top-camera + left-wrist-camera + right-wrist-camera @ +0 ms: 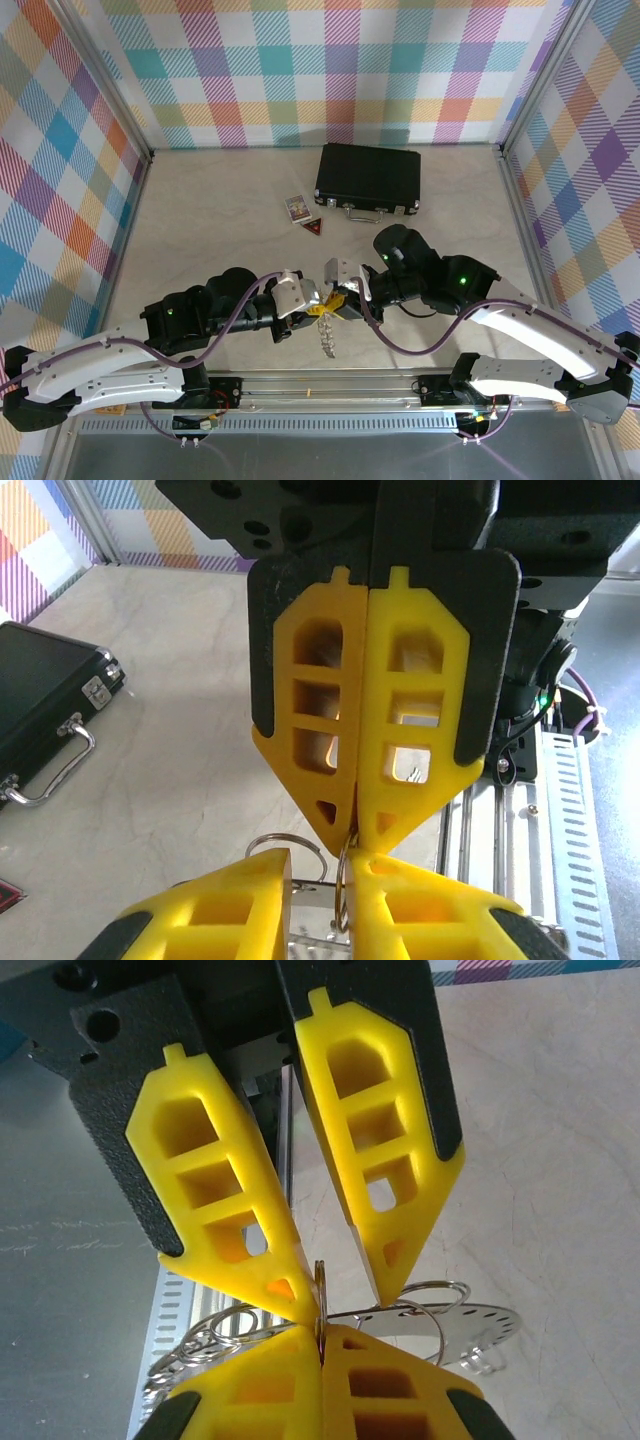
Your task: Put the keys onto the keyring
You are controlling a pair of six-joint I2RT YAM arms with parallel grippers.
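Both arms bent inward, wrists meeting above near edge of desk (220, 220), pincers tip to tip. Right pincer (320, 1338) clenched on thin wire loop of keyring (470, 1322); loop seen edge-on between its tips. Left pincer (320, 862) slightly parted, released, that loop in gap beside one finger. Keyring hangs in air just below pincers: silvery toothed disc, several wire loops bunched. Black case (368, 175) at back, well apart.

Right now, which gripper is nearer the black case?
Right, slightly. The right gripper is apart from the black case, on its near side; the left gripper faces it from farther left, at the keyring.
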